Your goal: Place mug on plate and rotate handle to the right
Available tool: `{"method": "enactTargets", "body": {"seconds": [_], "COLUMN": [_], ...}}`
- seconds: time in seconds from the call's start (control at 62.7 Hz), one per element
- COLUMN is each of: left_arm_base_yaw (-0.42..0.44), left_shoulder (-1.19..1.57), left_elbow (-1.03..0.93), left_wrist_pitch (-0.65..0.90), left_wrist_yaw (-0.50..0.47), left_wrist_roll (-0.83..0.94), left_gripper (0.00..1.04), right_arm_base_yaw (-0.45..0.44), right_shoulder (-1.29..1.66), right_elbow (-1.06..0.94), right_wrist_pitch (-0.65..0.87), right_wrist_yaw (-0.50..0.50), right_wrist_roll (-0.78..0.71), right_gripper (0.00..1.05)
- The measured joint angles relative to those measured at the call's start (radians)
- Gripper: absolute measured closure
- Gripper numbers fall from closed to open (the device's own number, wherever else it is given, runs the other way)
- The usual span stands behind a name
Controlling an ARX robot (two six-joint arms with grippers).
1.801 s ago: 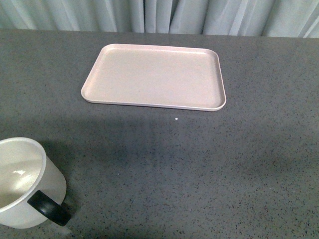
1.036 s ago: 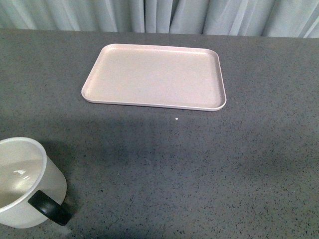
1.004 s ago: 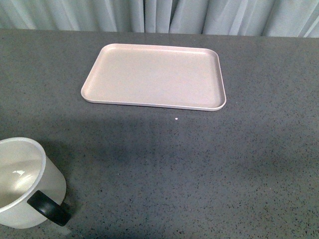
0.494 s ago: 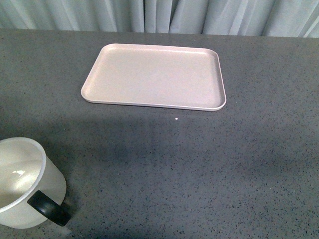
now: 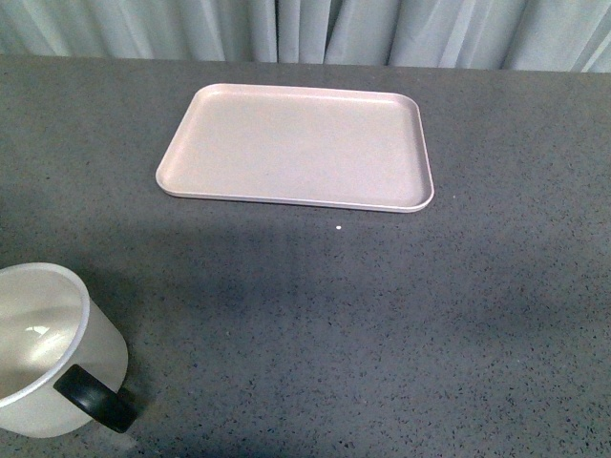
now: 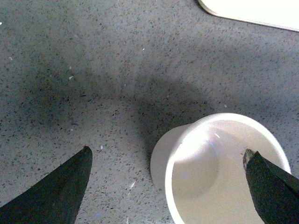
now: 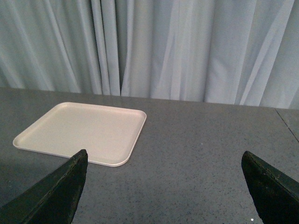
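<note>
Well, the biggest thing is the worktop (image 5: 382, 324), which is dark grey with tiny specks all over it. Behind its far edge hangs a pale curtain (image 5: 286, 29) with long folds. The plate (image 5: 296, 143) lies flat on the far half of the worktop, near the middle. The mug (image 5: 38, 353) stands upright on the worktop in the near left corner, well apart from the plate, and you can look down into its white inside. The left claw (image 6: 166, 150) hangs over the mug with its two dark fingers (image 6: 56, 191) spread wide. From that wrist, the mug shows between the fingers, much closer to one than the other. The right claw (image 7: 163, 153) is spread wide too, with nothing between its fingers. It is up above the worktop, and its camera sees the plate and the curtain further off. The handle (image 5: 94, 399) sticks out from the mug toward the robot and a bit to the right. One tiny white speck (image 5: 339, 227) sits on the worktop, just beside the plate's near edge.
</note>
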Motion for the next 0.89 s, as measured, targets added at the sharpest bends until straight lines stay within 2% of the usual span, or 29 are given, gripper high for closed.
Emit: {"method": "enactTargets", "body": {"seconds": [0.462,0.558,0.893], "left_arm_base_yaw": [0.018,0.018,-0.007], "left_shoulder": [0.192,0.214,0.209], "left_elbow": [0.002,0.006,0.011], "left_wrist_pitch": [0.074,0.082,0.057], "left_wrist_yaw": [-0.019,-0.028,-0.046], "left_wrist_roll": [0.059,0.065,0.061], "left_gripper": [0.10,0.22,0.73], "right_arm_base_yaw": [0.000,0.000,0.000], "right_shoulder": [0.000,0.000,0.000], "right_elbow": [0.000,0.000,0.000], "right_wrist_pitch": [0.000,0.000,0.000], "right_wrist_yaw": [0.000,0.000,0.000], "right_wrist_roll": [0.000,0.000,0.000], "right_gripper": [0.09,0.09,0.09]}}
